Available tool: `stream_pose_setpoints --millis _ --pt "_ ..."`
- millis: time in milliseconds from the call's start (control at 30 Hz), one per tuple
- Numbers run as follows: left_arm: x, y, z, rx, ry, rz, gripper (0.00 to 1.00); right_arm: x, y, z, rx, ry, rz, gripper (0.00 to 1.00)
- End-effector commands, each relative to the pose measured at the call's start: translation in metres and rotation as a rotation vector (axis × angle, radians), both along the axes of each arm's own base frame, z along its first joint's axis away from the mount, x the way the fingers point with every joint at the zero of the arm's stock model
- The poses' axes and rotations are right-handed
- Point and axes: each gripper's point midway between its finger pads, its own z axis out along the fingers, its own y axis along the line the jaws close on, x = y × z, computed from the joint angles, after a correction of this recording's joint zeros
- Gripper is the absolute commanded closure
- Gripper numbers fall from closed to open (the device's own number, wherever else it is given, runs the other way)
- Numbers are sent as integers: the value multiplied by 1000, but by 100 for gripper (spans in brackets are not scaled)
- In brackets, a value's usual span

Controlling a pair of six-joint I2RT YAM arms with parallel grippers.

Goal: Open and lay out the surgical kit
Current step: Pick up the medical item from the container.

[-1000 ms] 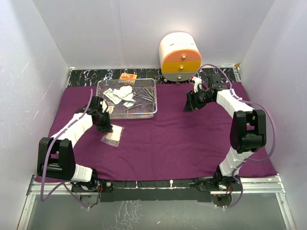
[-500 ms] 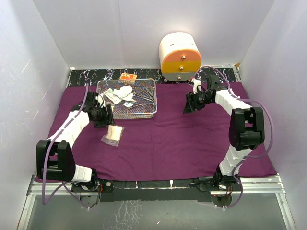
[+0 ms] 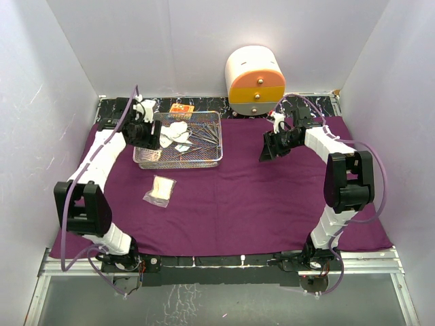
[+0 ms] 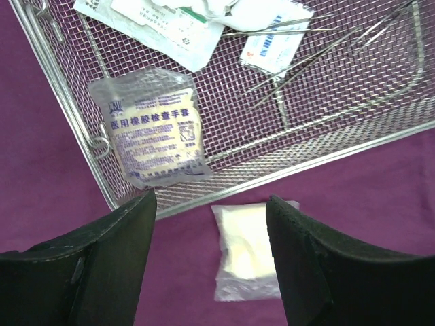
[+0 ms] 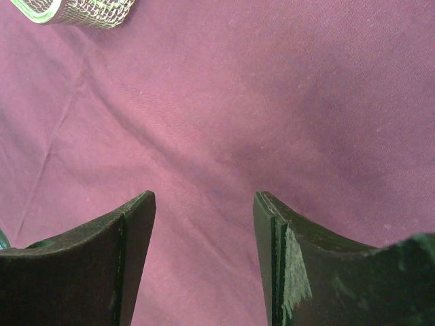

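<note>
in the left wrist view the wire-mesh tray (image 4: 224, 129) runs off the top and right edges, cropping the white packets (image 4: 163, 24) along the top and the far ends of the forceps (image 4: 306, 58). from above, the left gripper (image 3: 151, 134) covers the tray's left end, and the forceps there are too small to tell apart. the right wrist view catches only a blurred mesh corner.
</note>
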Motion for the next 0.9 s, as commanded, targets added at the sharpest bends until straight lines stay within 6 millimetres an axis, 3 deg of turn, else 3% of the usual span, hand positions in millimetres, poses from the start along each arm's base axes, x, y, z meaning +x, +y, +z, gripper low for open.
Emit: stream_pose_setpoints --millis 0,167,467,867 --pt "16 13 -6 103 15 -54 36 7 1 17 23 -54 6 43" --pt "32 23 -26 176 49 -74 36 8 1 17 25 -53 6 43" --pt "36 29 -60 223 130 -91 36 8 2 17 24 -54 6 42" --pt "41 35 -84 264 164 -95 38 8 1 16 24 -49 5 42"
